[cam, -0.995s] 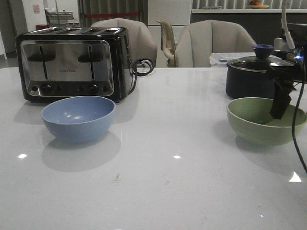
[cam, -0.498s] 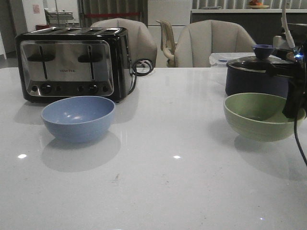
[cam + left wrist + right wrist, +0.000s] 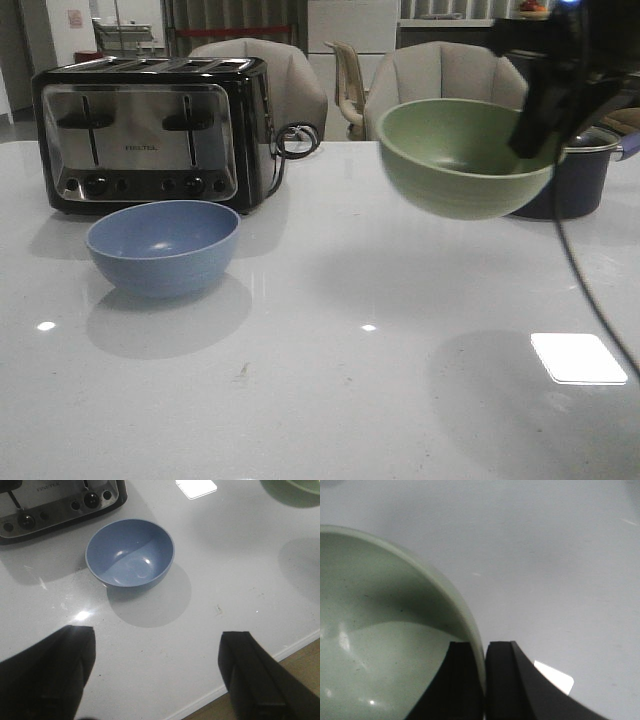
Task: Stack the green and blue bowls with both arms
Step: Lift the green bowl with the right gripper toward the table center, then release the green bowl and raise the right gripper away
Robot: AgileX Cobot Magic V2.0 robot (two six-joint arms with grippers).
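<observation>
Carrying green bowl (image 3: 462,160) left toward blue bowl (image 3: 163,246); right gripper (image 3: 485,680) pinches rim, left gripper (image 3: 155,675) spread empty. Keep level, centre before lowering.

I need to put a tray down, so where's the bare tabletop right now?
Bare tabletop spans the near edge and the middle, between the blue bowl and the green bowl held aloft by the right claw. Crowded: toaster far left, navy pot far right.

Right arm (image 3: 560,60) matte black and blocky, thin dark cable (image 3: 590,290) trailing from it, left gripper (image 3: 155,680) with two broad black wedge-shaped jaws, right gripper (image 3: 485,680) with smooth black flat-faced jaws
</observation>
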